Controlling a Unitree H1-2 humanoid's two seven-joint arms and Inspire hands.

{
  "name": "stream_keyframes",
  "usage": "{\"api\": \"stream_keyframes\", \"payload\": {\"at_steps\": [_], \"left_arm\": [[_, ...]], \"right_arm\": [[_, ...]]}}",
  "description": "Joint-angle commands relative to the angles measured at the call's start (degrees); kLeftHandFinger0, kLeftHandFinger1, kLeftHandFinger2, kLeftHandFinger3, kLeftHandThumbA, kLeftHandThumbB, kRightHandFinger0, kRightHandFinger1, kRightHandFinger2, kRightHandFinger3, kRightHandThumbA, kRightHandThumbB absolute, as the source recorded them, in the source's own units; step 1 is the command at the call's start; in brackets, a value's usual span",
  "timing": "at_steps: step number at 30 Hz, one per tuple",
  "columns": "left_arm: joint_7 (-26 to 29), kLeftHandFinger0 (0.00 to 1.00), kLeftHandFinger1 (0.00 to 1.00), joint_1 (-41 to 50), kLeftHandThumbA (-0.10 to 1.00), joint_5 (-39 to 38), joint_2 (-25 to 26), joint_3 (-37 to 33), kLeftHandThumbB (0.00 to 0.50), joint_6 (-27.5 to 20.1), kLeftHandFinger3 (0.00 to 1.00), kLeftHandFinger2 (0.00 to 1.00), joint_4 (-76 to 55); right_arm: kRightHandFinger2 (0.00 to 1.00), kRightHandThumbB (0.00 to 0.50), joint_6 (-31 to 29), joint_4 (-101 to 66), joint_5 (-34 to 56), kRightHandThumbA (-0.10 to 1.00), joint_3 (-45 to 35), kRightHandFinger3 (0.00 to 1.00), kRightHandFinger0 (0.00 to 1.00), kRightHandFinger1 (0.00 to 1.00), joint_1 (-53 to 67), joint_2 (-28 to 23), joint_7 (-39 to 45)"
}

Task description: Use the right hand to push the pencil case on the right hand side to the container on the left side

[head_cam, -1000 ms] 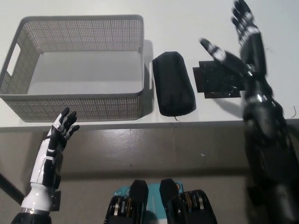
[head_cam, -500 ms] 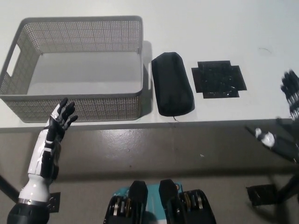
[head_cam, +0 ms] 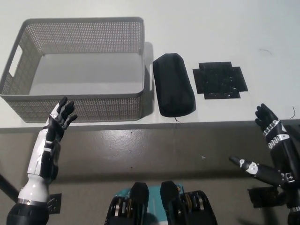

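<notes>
Hovering at 4 o'clock, our right hand point(head_cam: 274, 152) off surface edge, fingers spread, holding nothing, well apart from pencil case point(head_cam: 174, 84). Pencil case lies on white surface point(head_cam: 211, 28) near centre, just beside container point(head_cam: 75, 70) wall, container at 10 o'clock. Black mat point(head_cam: 219, 80) lies at 2 o'clock, bare, just right of case. We judge further push risks shoving container along or tilting case against wall; cause: case low, wall tall. Left hand point(head_cam: 60, 118) hovers at 8 o'clock, fingers spread, empty.
</notes>
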Motion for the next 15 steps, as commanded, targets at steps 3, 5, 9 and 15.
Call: {"api": "stream_keyframes", "payload": {"at_steps": [3, 5, 9, 15], "left_arm": [[-0.1, 1.0, 1.0, 0.1, 1.0, -0.1, 0.8, 0.5, 0.035, -1.4, 1.0, 1.0, -1.7], [0.0, 1.0, 1.0, 0.6, 1.0, 0.1, 0.6, 0.4, 0.045, -1.3, 1.0, 1.0, -1.9], [-0.3, 1.0, 1.0, 1.5, 1.0, 0.1, 0.6, 0.1, 0.041, -2.1, 1.0, 1.0, -1.8], [-0.3, 1.0, 1.0, 4.8, 1.0, 0.5, 0.0, -0.5, 0.02, -2.8, 1.0, 1.0, -2.4]], "right_arm": [[1.0, 0.181, 1.1, -0.3, 1.8, 1.0, -0.3, 1.0, 1.0, 1.0, -2.0, 0.8, 1.4], [1.0, 0.206, 1.3, 0.1, 2.0, 1.0, -0.5, 1.0, 1.0, 1.0, -2.3, 0.8, 1.4], [1.0, 0.208, 1.4, -0.2, 2.1, 1.0, -0.9, 1.0, 1.0, 1.0, -1.8, 1.4, 1.1], [1.0, 0.215, 1.8, -0.5, 1.9, 1.0, -0.7, 1.0, 1.0, 1.0, -0.1, 1.6, 1.5]]}}
